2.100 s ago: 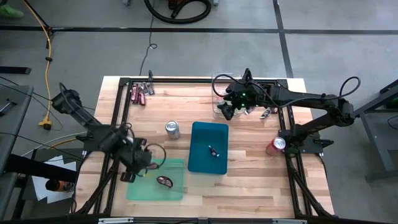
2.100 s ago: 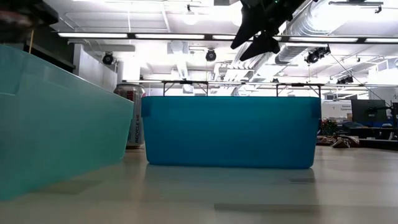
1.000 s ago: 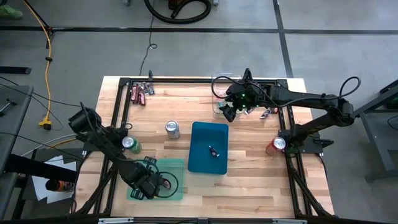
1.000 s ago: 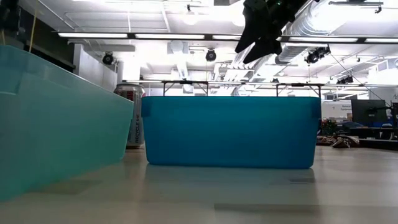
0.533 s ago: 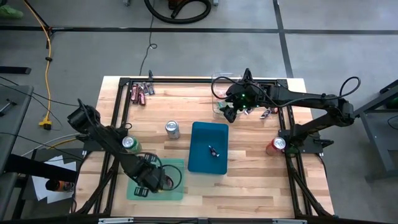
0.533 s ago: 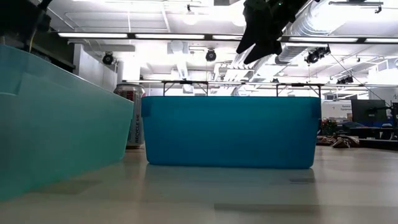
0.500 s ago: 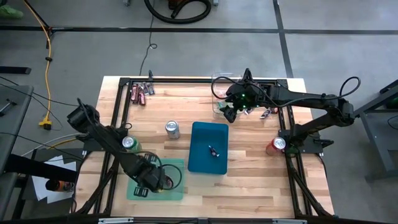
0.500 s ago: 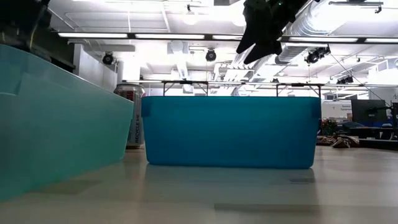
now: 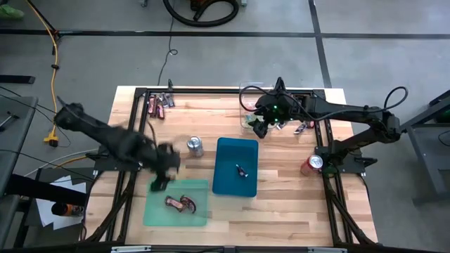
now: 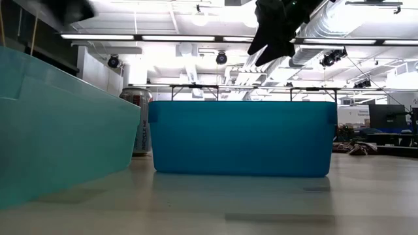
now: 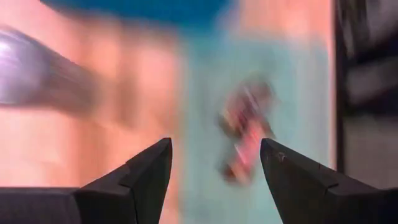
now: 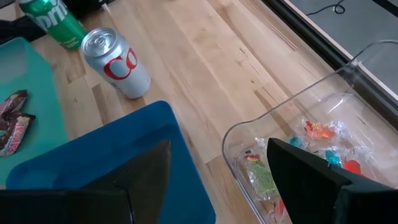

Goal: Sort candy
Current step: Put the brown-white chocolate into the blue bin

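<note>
The left gripper (image 9: 163,177) is held open and empty beside the green tray (image 9: 156,215); two bars (image 9: 180,204), apparently candy, lie inside it. The right gripper (image 9: 261,125) is held open and empty above the clear box (image 12: 323,112).

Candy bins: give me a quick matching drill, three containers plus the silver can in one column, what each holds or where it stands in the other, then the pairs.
Things:
1. light green bin
2. blue bin
3. clear container
4. silver can

Contents or place:
A. bright red, green and blue wrapped sweets
B. one small dark wrapped piece
C. stands on the bare table, just left of the blue bin
D. two red-brown bars

Pairs: 1-D, 2-B, 3-A, 4-C

The red-brown bars show in the high view, as does the dark piece; the bright sweets show in the right wrist view.
</note>
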Motion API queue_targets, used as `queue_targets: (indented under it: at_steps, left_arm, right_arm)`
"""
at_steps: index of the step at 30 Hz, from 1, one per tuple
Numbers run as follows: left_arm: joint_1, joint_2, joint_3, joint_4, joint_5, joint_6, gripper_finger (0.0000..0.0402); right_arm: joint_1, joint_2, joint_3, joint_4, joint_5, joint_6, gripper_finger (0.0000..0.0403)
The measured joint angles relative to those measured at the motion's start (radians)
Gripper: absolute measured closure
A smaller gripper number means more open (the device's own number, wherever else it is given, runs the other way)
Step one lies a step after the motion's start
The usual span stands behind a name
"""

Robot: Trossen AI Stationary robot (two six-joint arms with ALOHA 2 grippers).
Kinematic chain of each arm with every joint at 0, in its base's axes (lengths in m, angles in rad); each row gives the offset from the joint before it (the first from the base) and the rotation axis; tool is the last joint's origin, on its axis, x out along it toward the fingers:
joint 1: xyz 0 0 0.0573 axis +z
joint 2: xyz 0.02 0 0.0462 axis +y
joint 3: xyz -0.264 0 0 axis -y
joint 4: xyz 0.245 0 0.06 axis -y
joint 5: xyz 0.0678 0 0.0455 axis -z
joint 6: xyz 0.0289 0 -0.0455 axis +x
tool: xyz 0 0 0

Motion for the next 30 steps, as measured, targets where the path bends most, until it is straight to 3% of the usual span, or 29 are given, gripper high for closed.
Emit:
queue_targets:
  at_steps: [5,9,12,15,18,21,26,30]
  left_arm:
    - [0.273,-0.136,0.001,0.105,-0.211,0.051,0.0170]
    - [0.490,-0.178,-0.008,0.190,-0.226,0.136,0.0170]
    - [0.631,-0.201,-0.071,0.345,-0.155,0.198,0.0170]
    - [0.745,-0.214,-0.178,0.611,0.025,0.209,0.0170]
    - [0.820,-0.207,-0.302,0.891,0.204,0.160,0.0174]
    - [0.850,-0.192,-0.391,1.101,0.284,0.071,0.0181]
    - [0.856,-0.191,-0.427,1.167,0.309,0.043,0.0191]
    - [0.856,-0.198,-0.427,1.168,0.311,0.044,0.0194]
  right_arm:
    - [-0.031,0.000,0.000,0.000,0.000,0.050,0.0141]
    - [-0.061,0.000,0.000,-0.001,0.001,0.086,0.0141]
    - [-0.077,0.000,0.000,0.003,-0.005,0.107,0.0141]
    - [-0.088,0.000,0.000,0.028,-0.058,0.124,0.0141]
    - [-0.085,0.000,0.000,0.082,-0.146,0.122,0.0141]
    - [-0.072,0.000,0.000,0.142,-0.206,0.124,0.0141]
    - [-0.058,0.000,0.000,0.164,-0.182,0.185,0.0141]
    - [-0.070,0.000,0.000,0.140,-0.040,0.301,0.0141]
